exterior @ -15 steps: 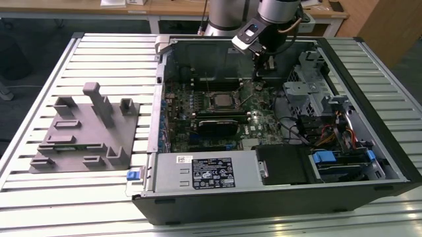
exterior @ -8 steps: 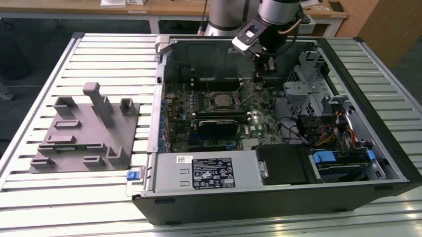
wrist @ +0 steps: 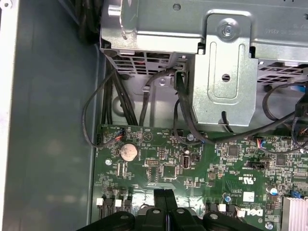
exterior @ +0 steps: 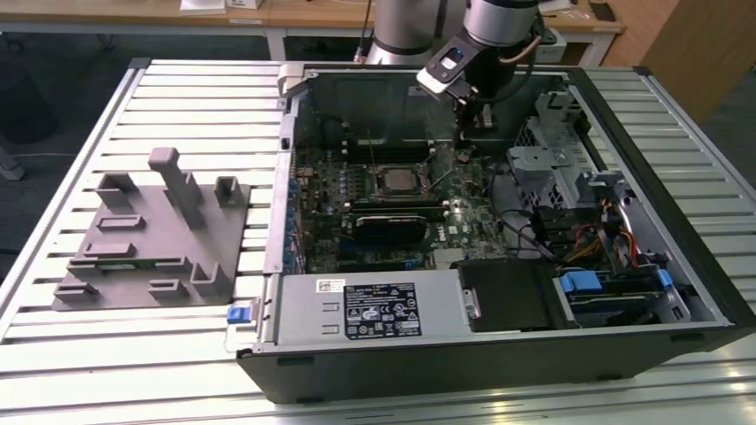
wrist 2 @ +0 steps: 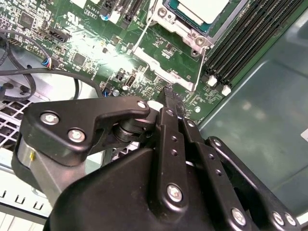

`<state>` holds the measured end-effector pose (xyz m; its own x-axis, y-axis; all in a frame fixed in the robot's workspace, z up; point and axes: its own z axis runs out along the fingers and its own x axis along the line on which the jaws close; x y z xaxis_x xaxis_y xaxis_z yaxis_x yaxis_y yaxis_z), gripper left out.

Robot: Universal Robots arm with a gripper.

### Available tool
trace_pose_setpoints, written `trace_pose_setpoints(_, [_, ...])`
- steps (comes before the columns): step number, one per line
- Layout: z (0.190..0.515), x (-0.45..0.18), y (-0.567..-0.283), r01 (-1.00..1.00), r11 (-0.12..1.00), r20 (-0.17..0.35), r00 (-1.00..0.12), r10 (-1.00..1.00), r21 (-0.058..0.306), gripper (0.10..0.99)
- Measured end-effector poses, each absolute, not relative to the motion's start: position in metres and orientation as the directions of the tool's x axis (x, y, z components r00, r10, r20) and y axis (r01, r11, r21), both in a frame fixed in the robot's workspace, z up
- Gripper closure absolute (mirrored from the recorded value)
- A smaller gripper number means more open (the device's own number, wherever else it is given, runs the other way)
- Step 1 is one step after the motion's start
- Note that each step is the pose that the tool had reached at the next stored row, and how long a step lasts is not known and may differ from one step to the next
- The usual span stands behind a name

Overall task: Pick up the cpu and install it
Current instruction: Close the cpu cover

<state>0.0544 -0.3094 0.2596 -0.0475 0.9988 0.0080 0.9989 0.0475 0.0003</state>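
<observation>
The cpu [wrist 2: 198, 8] shows its pale silvery top inside the metal-rimmed socket frame [wrist 2: 185, 30] on the green motherboard [wrist 2: 86, 43]. In the exterior view the socket [exterior: 396, 182] lies mid-board in the open computer case [exterior: 497, 363]. My gripper [exterior: 465, 135] hangs inside the case, just above the board and toward the exterior view's right of the socket. Its two black fingers are pressed together with nothing between them, as seen at the gripper [wrist 2: 170, 92] in the second wrist view and the gripper [wrist: 166, 194] in the first wrist view.
A grey plastic block with upright posts [exterior: 154, 232] stands on the slatted table [exterior: 71, 354] at the exterior view's left. Inside the case are a power supply [exterior: 368, 305], a metal drive cage [exterior: 555, 164], black cables [wrist: 144, 96] and memory slots [wrist 2: 240, 33].
</observation>
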Motion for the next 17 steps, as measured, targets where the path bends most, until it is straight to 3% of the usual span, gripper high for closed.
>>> trace_pose_setpoints(7, [0.257,0.055,-0.310,0.999,0.047,0.008,-0.047,0.999,0.000,0.980])
trace_pose_setpoints(8, [0.267,0.055,-0.310,0.999,0.048,0.009,-0.047,0.999,-0.024,0.980])
trace_pose_setpoints(17, [0.269,0.055,-0.310,0.999,0.048,0.009,-0.047,0.999,-0.027,0.980])
